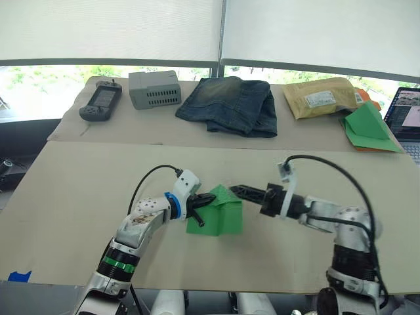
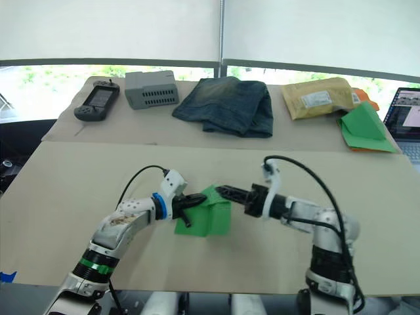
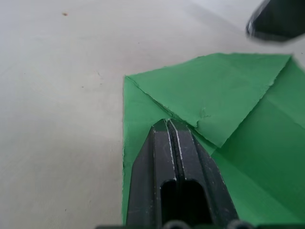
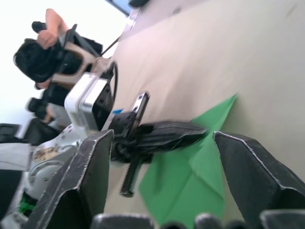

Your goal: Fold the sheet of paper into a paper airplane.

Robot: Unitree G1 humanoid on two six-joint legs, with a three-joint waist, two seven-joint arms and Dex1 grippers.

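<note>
The sheet of paper (image 1: 220,213) lies flat on the beige table (image 1: 85,190) near its front middle. It is bright green, with two corners folded over into flaps. My left gripper (image 1: 209,197) is shut, and its fingertips (image 3: 169,125) rest on the paper at one flap's edge. My right gripper (image 1: 236,190) reaches in from the right with its fingers (image 4: 90,162) spread wide open, just above the paper's far corner. It holds nothing.
Along the back of the table are a handheld game console (image 1: 100,104), a grey box (image 1: 154,88), folded jeans (image 1: 230,105), a padded envelope (image 1: 321,97), a bigger green triangular paper with orange edge (image 1: 367,128) and a laptop (image 1: 407,118). A person (image 4: 47,33) stands behind.
</note>
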